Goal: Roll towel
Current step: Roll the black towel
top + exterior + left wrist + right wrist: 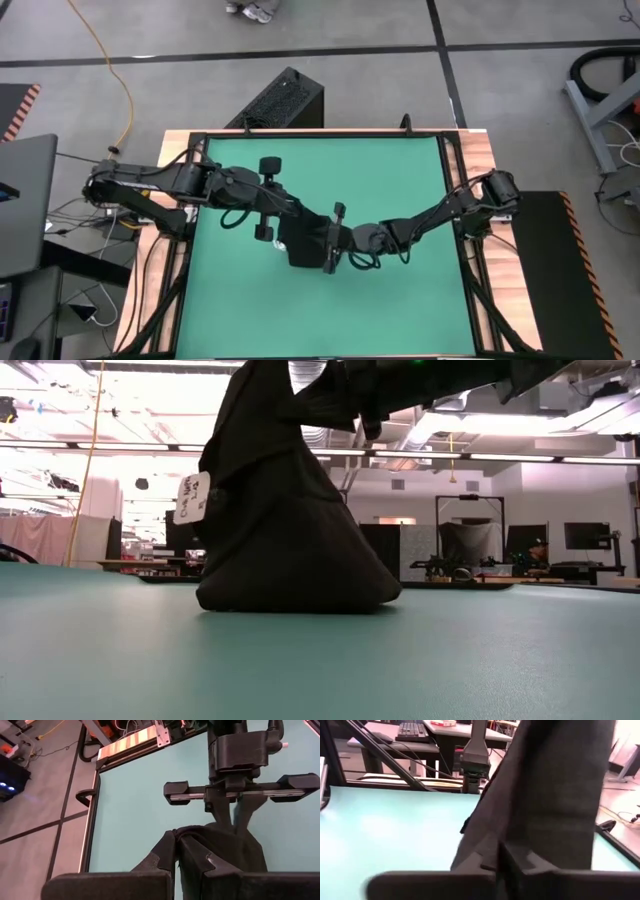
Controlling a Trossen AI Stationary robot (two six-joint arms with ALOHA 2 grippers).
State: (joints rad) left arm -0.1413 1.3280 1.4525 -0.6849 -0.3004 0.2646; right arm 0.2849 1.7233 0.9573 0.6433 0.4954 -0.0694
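The black towel point(305, 245) is bunched at the middle of the green table point(400, 310) between my two grippers. In the low view it stands like a tent point(290, 550), its upper part held up and its wide lower end point(300, 598) resting on the table. Its white tag point(192, 497) hangs at one side. My left gripper point(294, 222) comes from the table's left and is shut on the towel. My right gripper point(324, 240) comes from the table's right, faces the left one, and is also shut on the towel. My left gripper pinches the towel's raised upper part point(192, 834) between its two fingers, coming slanted down from the table's left. The cloth is bunched there; I cannot tell how many layers. The towel hangs below the fingers with its lower end on the table. My right gripper pinches the towel's raised upper part point(492, 837) between its two fingers, coming from the table's right, close to the left gripper's hold. In the left wrist view its fingers point(226, 815) enter the top of the bunched cloth. The towel's lower end stays on the table.
A black ribbed box point(282, 100) stands on the floor past the table's far edge. A black frame and wooden rim point(470, 200) run round the green table. Green surface shows on all sides of the towel.
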